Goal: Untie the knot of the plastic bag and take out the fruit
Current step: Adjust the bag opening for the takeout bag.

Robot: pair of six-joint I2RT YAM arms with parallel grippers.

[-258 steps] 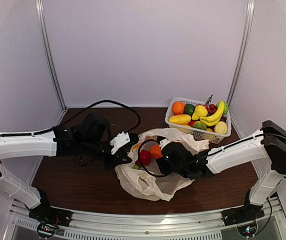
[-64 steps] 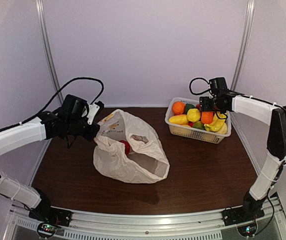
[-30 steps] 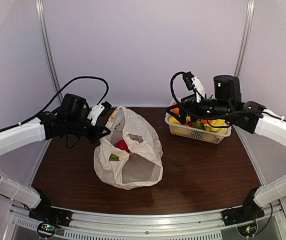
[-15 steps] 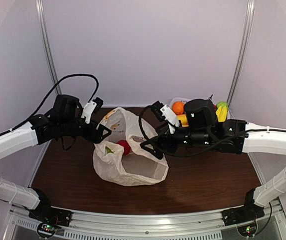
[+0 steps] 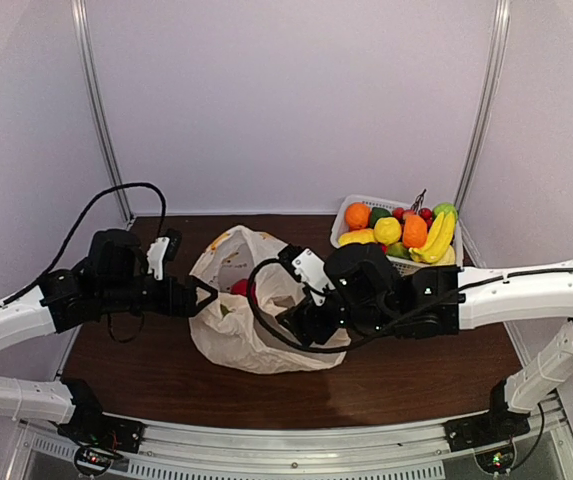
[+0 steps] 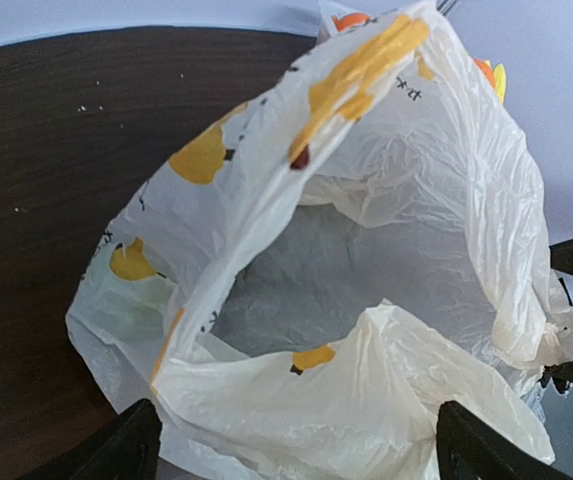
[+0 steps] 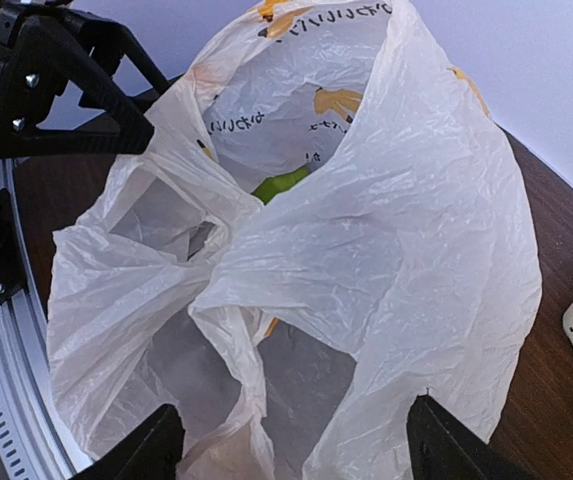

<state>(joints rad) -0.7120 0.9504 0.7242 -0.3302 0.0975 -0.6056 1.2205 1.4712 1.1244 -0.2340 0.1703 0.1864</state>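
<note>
Plastic bag (image 5: pixel 231 345) of thin cream film sits slumped on the dark brown table (image 5: pixel 416 360), a little left of the middle, with its mouth standing wide open and facing up. The left arm (image 5: pixel 16 320) reaches in from the left and the right arm (image 5: pixel 526 290) stretches across from the right, so the bag lies between the two.

The left fingers (image 5: pixel 204 296) are at the bag's left edge. In the left wrist view their tips stand spread far apart at the bottom corners, with the bag's near rim bulging between them, and they clamp nothing. The right fingers (image 5: pixel 296 328) hang over the bag's right side. The right wrist view shows them well apart too, with crumpled plastic of the rim between them but not pinched. Whether either pair touches the film cannot be told.

A white lattice basket (image 5: pixel 342 222) stands at the far right corner of the table, apart from the bag, heaped with fruit, among it an orange (image 5: pixel 357 215) and a banana bunch (image 5: pixel 436 235).

Inside the bag a red fruit (image 5: pixel 238 288) shows near the left wall, and the right wrist view catches a green piece (image 7: pixel 281 183) low against the far wall. Yellow-orange marks (image 6: pixel 361 70) and lines of small dark print dot the film.
</note>
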